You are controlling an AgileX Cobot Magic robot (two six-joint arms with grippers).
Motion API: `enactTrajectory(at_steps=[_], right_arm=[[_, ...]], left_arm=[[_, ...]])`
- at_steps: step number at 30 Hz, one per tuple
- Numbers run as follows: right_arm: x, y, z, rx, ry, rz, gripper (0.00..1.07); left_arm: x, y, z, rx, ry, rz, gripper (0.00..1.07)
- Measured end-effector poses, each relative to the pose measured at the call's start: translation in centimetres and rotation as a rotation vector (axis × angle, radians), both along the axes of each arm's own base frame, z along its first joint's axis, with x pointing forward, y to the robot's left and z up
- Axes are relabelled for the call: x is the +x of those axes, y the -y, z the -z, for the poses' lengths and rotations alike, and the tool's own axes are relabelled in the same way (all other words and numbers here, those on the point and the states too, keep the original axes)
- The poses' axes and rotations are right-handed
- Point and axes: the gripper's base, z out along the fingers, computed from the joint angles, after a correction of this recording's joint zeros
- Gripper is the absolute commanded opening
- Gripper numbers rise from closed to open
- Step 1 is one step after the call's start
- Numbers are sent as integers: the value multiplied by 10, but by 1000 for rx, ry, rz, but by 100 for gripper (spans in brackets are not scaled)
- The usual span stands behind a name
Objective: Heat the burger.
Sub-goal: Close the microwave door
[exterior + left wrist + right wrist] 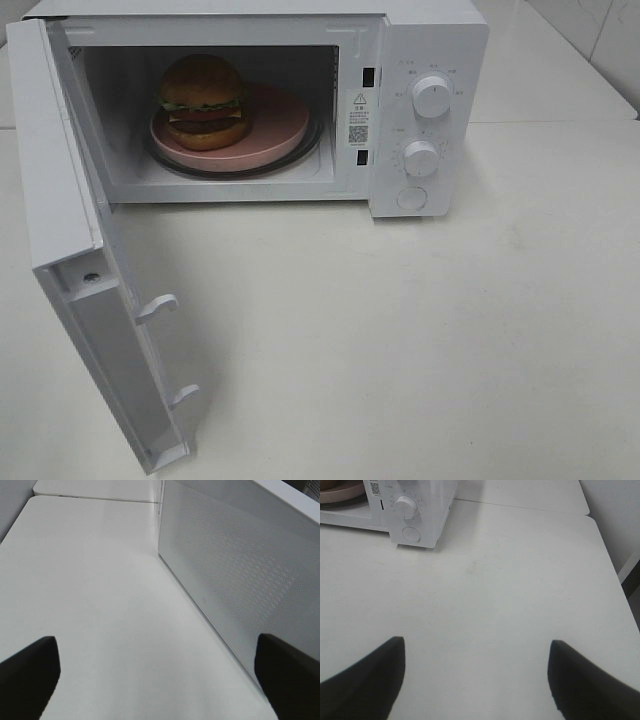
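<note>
The burger [203, 102], with a golden-brown bun, lettuce, tomato, cheese and patty, stands on a round pink plate [275, 125] inside the open white microwave [425, 40]. Neither arm shows in the high view. In the left wrist view my left gripper [157, 677] is open and empty above the table, with the outer face of the microwave door [235, 575] beside it. In the right wrist view my right gripper [476, 677] is open and empty over bare table, some way in front of the microwave's control panel [410, 510]. An edge of the pink plate [340, 491] shows there.
The microwave door [90, 280] swings out to the left toward the front of the white table [420, 340]. Two knobs [431, 97] and a round button [411, 198] are on the panel. A table edge [610, 545] lies to the right.
</note>
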Motion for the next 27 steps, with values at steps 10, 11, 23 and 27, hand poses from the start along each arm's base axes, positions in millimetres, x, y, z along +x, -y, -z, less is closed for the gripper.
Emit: enactTrajectory(at_steps=[10,11,23,27], right_arm=[[0,0,0,0,0,0,76],[0,0,0,0,0,0,76],[0,0,0,-1,0,0,76],[0,0,0,-1,0,0,76]], left_arm=[[0,0,0,0,0,0,98],[0,0,0,0,0,0,98],[0,0,0,0,0,0,98],[0,0,0,0,0,0,98]])
